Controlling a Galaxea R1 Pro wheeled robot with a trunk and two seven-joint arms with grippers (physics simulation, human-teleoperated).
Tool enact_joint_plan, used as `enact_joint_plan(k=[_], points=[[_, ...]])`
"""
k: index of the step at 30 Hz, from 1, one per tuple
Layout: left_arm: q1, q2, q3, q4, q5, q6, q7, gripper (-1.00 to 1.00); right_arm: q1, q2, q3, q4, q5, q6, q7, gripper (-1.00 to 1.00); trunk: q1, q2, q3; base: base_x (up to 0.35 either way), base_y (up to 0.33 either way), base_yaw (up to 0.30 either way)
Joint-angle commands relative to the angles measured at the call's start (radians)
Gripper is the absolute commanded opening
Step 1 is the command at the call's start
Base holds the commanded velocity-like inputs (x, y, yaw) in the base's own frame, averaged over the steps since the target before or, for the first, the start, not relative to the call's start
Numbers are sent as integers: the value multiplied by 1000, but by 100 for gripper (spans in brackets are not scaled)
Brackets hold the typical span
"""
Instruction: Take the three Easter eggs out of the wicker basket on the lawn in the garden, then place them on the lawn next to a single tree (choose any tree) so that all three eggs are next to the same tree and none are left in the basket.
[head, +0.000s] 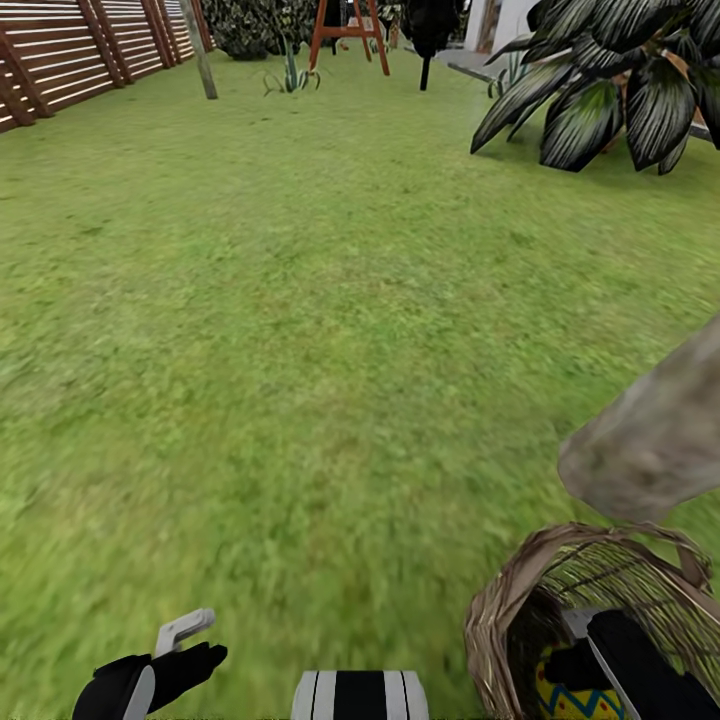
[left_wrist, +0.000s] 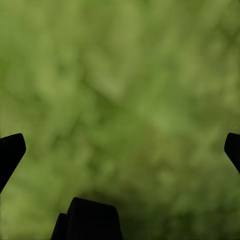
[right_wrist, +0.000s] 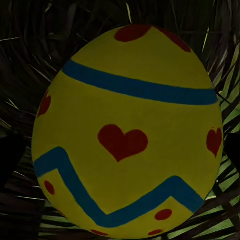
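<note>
The right arm reaches into the wicker basket (head: 520, 600) beside the tree trunk (head: 655, 440), where an Easter egg (right_wrist: 127, 132) lies; its claw's grip cannot be told. Left claw (left_wrist: 120, 150) spreads wide over lawn (head: 300, 300).

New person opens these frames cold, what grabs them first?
The yellow Easter egg, with blue bands and red hearts, looms in the right wrist view against dark woven cane. In the head view the wicker basket sits at lower right, tipped so its mouth faces the camera, with the right arm reaching in beside an egg. Just behind it is a thick mottled tree trunk; open lawn lies beyond.
</note>
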Motion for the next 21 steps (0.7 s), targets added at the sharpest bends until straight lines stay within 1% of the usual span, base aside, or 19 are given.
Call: enact_joint_plan(k=[1, 10, 17, 18, 21], points=[[0, 0, 2, -1, 3, 5, -3, 100, 0, -1, 2, -1, 11, 3, 8, 100, 0, -1, -5, 0, 0, 0], [0, 0, 2, 0, 1, 5, -3, 100, -1, -1, 2, -1, 10, 3, 8, 100, 4, -3, -39, 0, 0, 0], [0, -1, 2, 0, 1, 5, -3, 100, 0, -2, 2, -1, 12, 3, 8, 100, 4, -3, -39, 0, 0, 0], [0, -1, 2, 1, 1, 5, -3, 100, 0, -2, 2, -2, 11, 3, 8, -100, 4, -3, -40, 0, 0, 0], [0, -2, 2, 1, 1, 5, -3, 100, 0, -8, 1, -3, 11, 1, 7, -100, 4, -3, -41, 0, 0, 0]])
